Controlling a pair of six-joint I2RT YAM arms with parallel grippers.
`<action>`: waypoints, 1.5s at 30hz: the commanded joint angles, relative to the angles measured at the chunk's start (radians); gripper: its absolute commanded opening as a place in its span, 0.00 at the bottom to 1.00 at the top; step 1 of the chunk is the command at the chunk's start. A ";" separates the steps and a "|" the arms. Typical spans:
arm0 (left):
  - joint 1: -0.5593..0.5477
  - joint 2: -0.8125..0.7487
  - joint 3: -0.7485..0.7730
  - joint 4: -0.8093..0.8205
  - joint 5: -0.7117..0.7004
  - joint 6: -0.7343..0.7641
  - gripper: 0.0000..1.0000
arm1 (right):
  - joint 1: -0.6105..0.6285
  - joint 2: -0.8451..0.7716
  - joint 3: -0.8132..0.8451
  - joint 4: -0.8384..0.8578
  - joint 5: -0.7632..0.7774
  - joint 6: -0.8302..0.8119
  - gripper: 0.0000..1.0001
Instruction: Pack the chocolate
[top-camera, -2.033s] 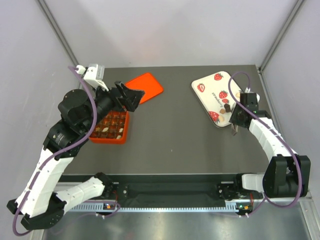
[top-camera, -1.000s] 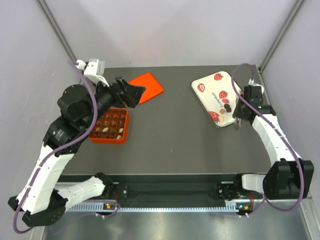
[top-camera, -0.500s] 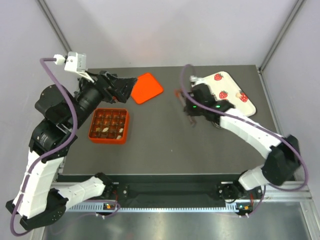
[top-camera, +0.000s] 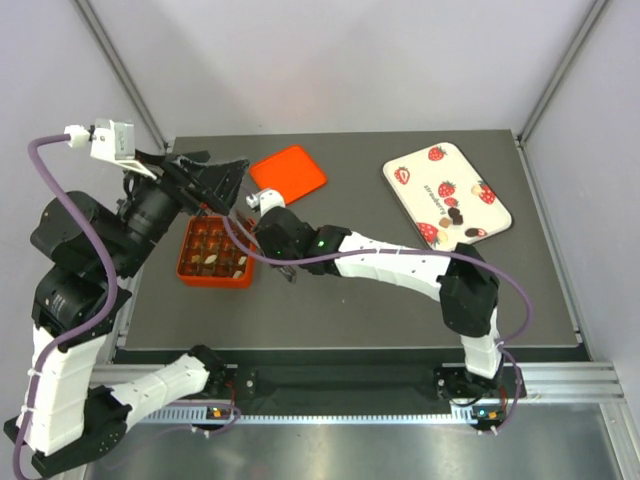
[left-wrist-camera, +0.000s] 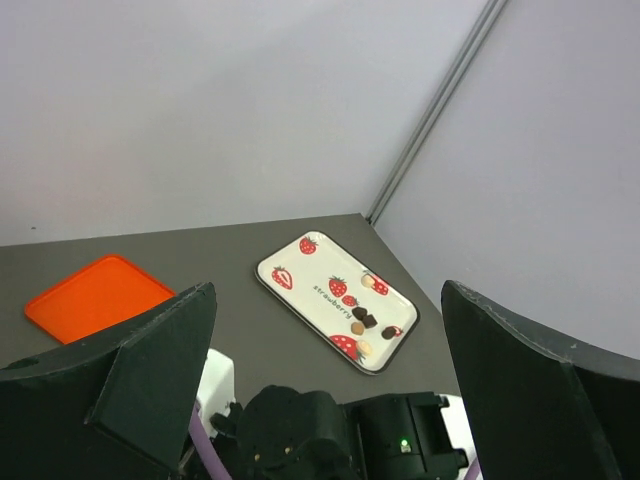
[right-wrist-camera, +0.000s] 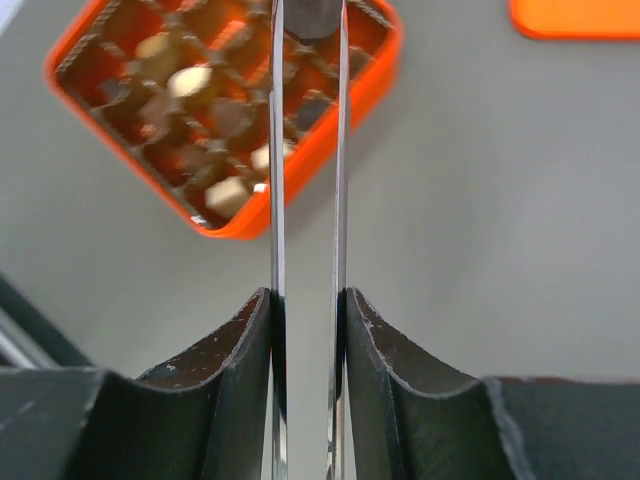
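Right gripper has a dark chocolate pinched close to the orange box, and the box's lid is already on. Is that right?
Not quite: the lid is off. In the top external view it lies flat on the table beyond the orange box, whose compartments are uncovered. The rest holds: the right gripper pinches a dark chocolate close to the box.

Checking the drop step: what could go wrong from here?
The right gripper holds the chocolate near the box rim, and some cells look full: it may land on a filled cell or bounce out. The open left gripper hovers much higher than the right one, so they are unlikely to clash.
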 joint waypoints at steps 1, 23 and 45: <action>0.003 -0.010 0.018 0.001 -0.023 0.023 0.99 | 0.019 0.018 0.086 0.077 0.034 -0.033 0.28; 0.003 -0.019 -0.006 0.009 -0.025 0.018 0.99 | 0.062 0.122 0.102 0.115 -0.026 -0.044 0.32; 0.003 -0.007 -0.018 0.027 -0.006 -0.002 0.99 | 0.070 0.077 0.109 0.100 0.101 -0.117 0.41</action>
